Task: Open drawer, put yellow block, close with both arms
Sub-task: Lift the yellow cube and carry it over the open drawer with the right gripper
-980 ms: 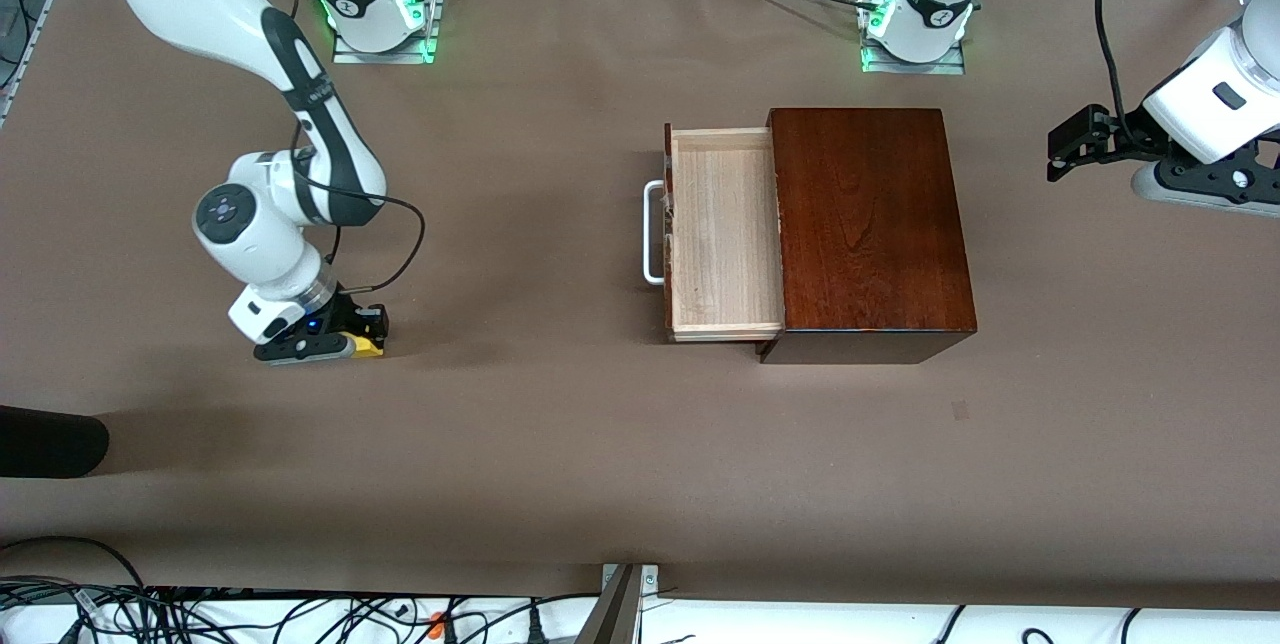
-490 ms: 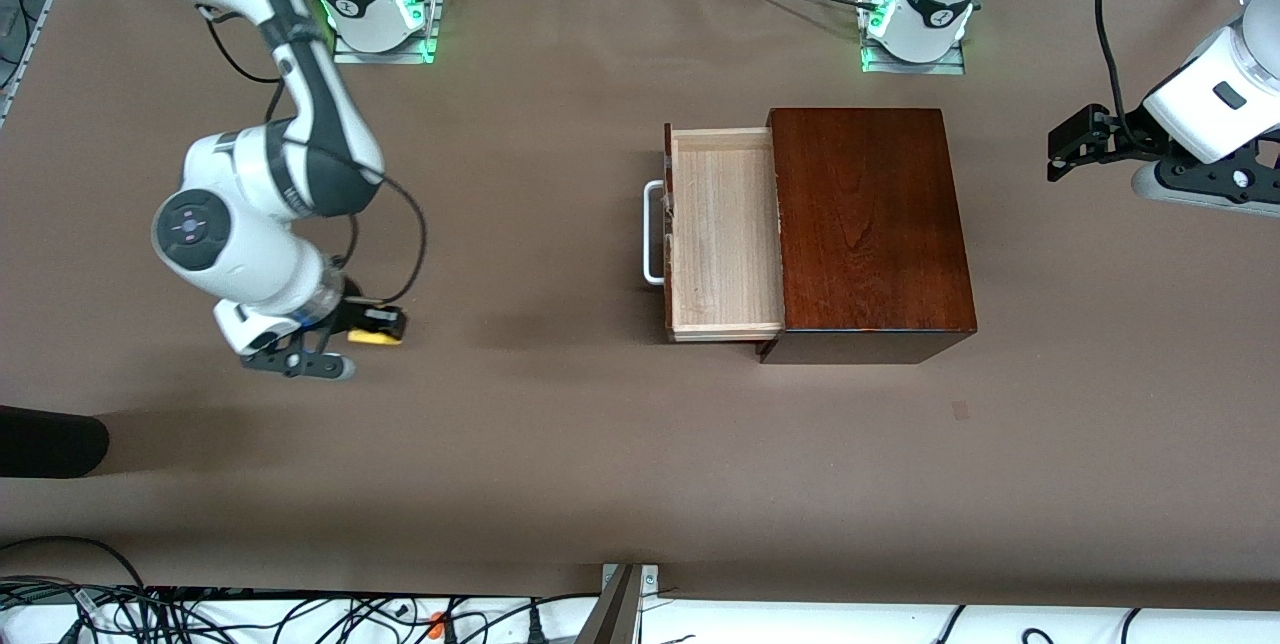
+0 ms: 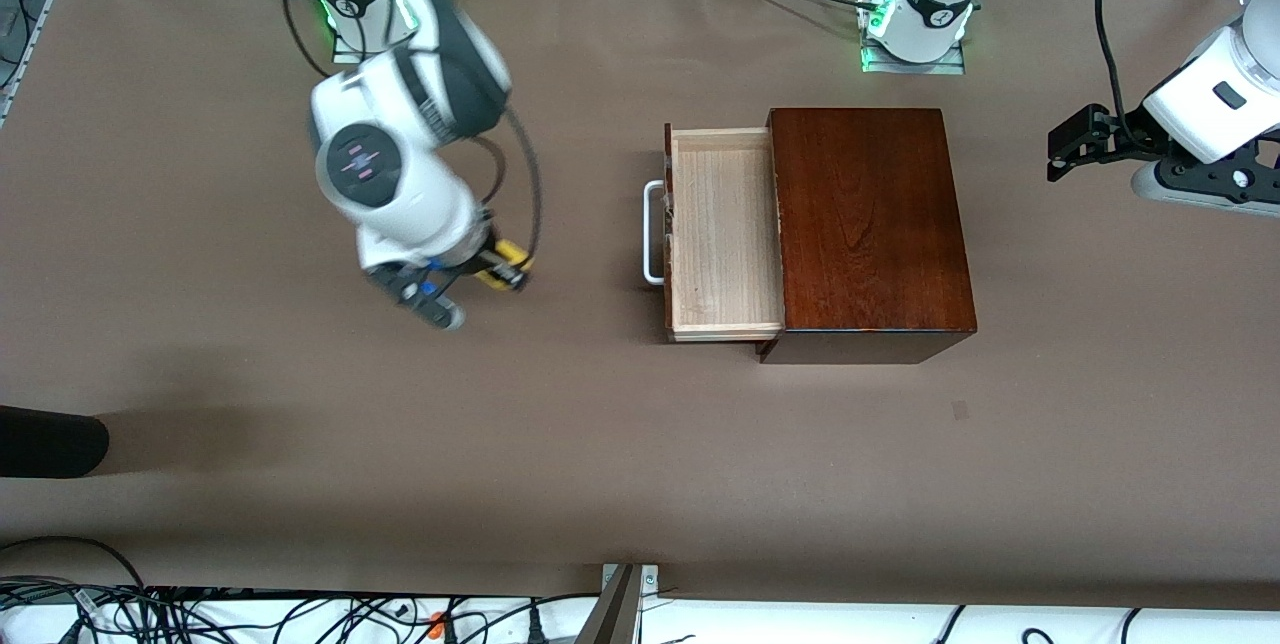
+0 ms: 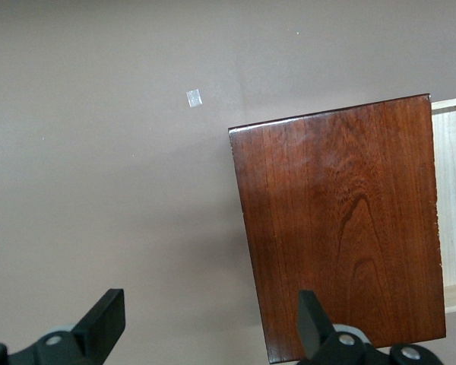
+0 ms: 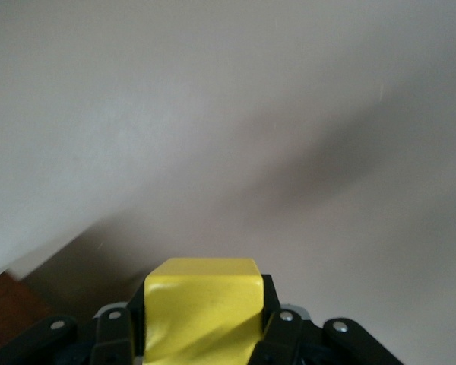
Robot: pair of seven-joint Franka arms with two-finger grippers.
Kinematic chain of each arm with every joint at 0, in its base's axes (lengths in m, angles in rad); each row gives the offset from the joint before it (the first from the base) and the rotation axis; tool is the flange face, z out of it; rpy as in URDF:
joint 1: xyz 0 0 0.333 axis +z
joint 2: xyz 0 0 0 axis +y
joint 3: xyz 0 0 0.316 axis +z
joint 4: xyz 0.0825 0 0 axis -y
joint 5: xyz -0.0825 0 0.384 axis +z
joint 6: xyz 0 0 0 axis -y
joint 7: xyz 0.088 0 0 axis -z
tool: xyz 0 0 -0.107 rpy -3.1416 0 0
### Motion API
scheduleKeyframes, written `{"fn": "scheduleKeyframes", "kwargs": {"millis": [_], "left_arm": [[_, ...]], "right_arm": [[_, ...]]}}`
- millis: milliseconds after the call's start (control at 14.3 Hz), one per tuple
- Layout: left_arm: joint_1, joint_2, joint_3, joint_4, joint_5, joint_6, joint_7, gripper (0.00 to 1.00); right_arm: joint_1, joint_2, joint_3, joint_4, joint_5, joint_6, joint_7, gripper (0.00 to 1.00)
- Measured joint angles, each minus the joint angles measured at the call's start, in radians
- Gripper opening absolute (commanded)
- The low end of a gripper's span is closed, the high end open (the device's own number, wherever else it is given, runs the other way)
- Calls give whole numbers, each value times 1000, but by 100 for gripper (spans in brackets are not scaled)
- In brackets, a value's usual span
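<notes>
My right gripper (image 3: 500, 272) is shut on the yellow block (image 3: 503, 267) and hangs in the air over bare table, a short way from the drawer's handle toward the right arm's end. The block (image 5: 201, 308) sits squeezed between the two black fingers (image 5: 270, 323). The drawer (image 3: 725, 229) stands pulled out of the dark-brown box (image 3: 870, 224), its pale tray empty and its white handle (image 3: 652, 232) facing the right arm. My left gripper (image 3: 1058, 149) waits open over the table at the left arm's end, beside the box (image 4: 342, 228), with nothing between its fingers (image 4: 106, 323).
A small pale mark (image 3: 960, 411) lies on the brown table nearer the front camera than the box. A dark rounded object (image 3: 50, 439) juts in at the right arm's end. Cables (image 3: 300, 614) run along the near edge.
The right gripper has lifted the yellow block off the table and carried it toward the drawer. The left arm and the drawer have not moved.
</notes>
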Motion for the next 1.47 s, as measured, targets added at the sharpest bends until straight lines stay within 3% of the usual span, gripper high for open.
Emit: {"fn": "scheduleKeyframes", "kwargs": {"millis": [350, 840, 1471], "left_arm": [[0, 0, 0, 0, 0, 0, 0, 100], [0, 0, 0, 0, 0, 0, 0, 100], [-3, 0, 0, 0, -1, 0, 0, 100]], "right_arm": [[152, 5, 5, 40, 54, -24, 493, 10], [278, 103, 24, 138, 114, 25, 925, 10], [316, 218, 49, 188, 102, 78, 1087, 10]]}}
